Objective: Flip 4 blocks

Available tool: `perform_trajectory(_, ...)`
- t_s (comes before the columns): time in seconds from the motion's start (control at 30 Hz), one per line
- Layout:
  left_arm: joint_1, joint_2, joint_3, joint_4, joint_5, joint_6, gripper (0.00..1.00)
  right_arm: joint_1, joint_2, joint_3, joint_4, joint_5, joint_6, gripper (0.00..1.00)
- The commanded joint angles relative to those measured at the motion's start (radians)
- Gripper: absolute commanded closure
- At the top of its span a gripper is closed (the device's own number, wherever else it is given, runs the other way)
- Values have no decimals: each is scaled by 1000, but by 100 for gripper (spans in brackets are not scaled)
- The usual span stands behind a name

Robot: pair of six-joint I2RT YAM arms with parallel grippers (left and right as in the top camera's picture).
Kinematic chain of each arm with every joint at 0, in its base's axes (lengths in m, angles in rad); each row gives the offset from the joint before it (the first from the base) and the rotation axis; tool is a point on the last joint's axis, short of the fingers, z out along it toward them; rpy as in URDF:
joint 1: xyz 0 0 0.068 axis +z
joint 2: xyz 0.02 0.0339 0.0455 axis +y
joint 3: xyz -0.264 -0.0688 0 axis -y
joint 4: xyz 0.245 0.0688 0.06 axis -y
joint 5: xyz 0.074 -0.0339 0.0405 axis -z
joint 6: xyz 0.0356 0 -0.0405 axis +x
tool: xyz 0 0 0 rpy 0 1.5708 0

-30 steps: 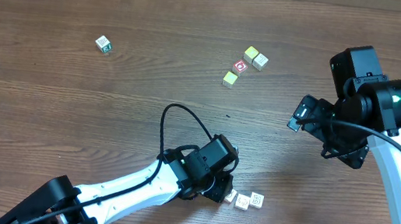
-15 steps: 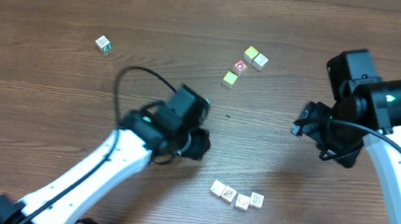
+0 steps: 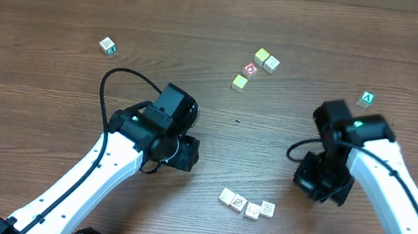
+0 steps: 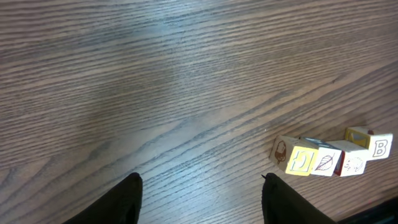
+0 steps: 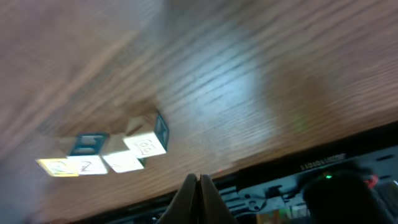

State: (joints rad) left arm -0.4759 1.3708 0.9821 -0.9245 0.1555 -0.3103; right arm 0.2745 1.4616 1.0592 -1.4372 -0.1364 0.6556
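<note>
The four pale wooden blocks (image 3: 239, 204) sit touching in a row by the near edge of the brown wood-grain table (image 3: 32, 92). Your right gripper (image 5: 198, 182), closed on nothing, hovers just right of them, so open it before taking the end block. Your left gripper (image 4: 201, 190) hangs open and empty.

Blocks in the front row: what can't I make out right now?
- Face drawings on the blocks: too small overhead, blurred in right wrist view.
- Their undersides: against the table, every view.
- Overhead, the right gripper: hidden beneath its own wrist.
</note>
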Motion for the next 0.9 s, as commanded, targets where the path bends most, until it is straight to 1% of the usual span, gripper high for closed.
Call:
perform_trajectory(0.0, 4, 2, -11, 1, 0, 23, 46, 54, -29, -95, 47, -71, 28, 96)
perform_trajectory(0.1, 4, 2, -11, 1, 3, 19, 46, 96, -29, -162, 114, -95, 33, 96)
perform_trajectory(0.3, 4, 2, -11, -6, 14, 19, 46, 170, -29, -240, 234, -113, 33, 96)
perform_trajectory(0.47, 4, 2, -12, -8, 29, 19, 47, 200, -29, -275, 294, -113, 37, 96)
perform_trajectory(0.53, 4, 2, -12, -8, 29, 19, 47, 209, -29, -293, 314, -114, 64, 96)
perform_trajectory(0.6, 4, 2, -12, -10, 29, 19, 47, 221, -29, -303, 357, -127, 16, 96)
perform_trajectory(0.7, 4, 2, -12, -10, 29, 19, 47, 224, -29, -303, 387, -127, 10, 96)
perform_trajectory(0.87, 4, 2, -12, -15, 29, 19, 47, 224, -29, -303, 385, -73, 54, 96)
